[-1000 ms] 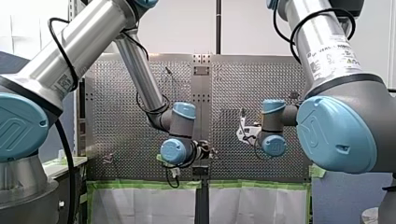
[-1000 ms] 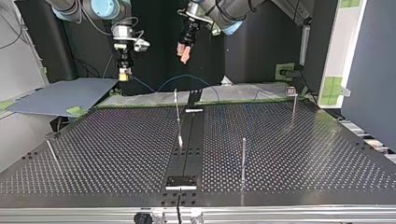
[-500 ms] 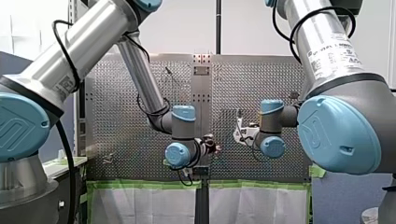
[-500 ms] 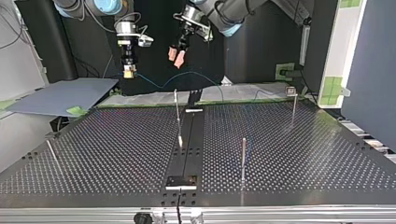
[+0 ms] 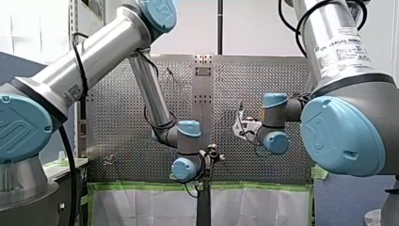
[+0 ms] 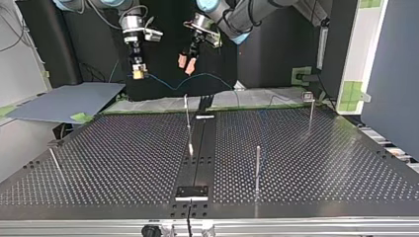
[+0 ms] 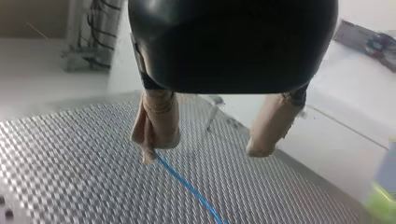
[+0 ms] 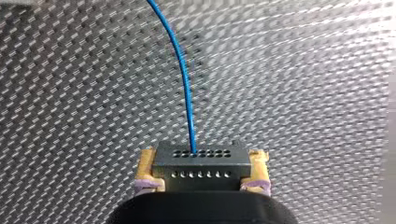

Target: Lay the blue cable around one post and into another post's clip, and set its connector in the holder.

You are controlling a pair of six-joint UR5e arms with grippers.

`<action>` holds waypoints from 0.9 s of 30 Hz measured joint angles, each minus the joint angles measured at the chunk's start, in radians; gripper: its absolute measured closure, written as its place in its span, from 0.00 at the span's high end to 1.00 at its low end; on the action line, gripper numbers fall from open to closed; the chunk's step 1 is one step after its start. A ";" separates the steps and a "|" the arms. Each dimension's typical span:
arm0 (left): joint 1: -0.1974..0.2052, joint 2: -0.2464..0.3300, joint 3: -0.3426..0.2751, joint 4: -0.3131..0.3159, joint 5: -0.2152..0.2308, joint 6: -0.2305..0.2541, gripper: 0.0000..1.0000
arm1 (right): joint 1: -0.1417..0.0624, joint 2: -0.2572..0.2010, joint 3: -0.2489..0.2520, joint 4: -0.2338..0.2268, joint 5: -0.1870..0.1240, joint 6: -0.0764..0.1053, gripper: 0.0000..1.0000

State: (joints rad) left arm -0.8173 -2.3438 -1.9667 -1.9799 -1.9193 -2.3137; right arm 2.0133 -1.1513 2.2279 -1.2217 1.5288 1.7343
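**Connector [image 8: 201,161] in my right hand [image 8: 201,164], left hand [image 7: 205,151] wide open**

Front view: both hands hang apart over the middle of the perforated surface [image 5: 117,117].

Top view: my right hand holds the connector aloft. The blue cable [image 6: 207,75] sags from it below my left hand's spread fingers [image 6: 182,60], toward the surface's far edge.

Left wrist view: the cable passes one fingertip [image 7: 149,151].

Right wrist view: yellow pads [image 8: 147,164] clamp the connector.

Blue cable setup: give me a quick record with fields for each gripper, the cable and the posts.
right gripper: shut on the connector
left gripper: open, beige pads
blue cable: runs from the connector past one of the left gripper's fingers, not clamped there
posts: standing on the table, cable around none yet
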 joint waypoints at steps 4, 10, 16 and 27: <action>0.008 -0.027 0.000 -0.027 -0.031 0.028 1.00 | -0.002 -0.039 0.002 -0.007 -0.006 0.007 0.00; 0.020 -0.034 0.001 -0.017 -0.066 0.036 1.00 | -0.004 -0.097 0.002 -0.008 -0.007 0.010 0.00; 0.025 -0.034 0.004 0.008 -0.093 0.020 1.00 | -0.005 -0.107 0.003 -0.006 -0.007 0.010 0.00; 0.026 -0.034 0.023 0.006 -0.050 0.047 1.00 | -0.001 -0.095 0.026 -0.048 -0.008 0.009 0.00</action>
State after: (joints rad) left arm -0.7917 -2.3782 -1.9433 -1.9741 -1.9697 -2.2665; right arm 2.0119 -1.2460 2.2537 -1.2701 1.5206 1.7435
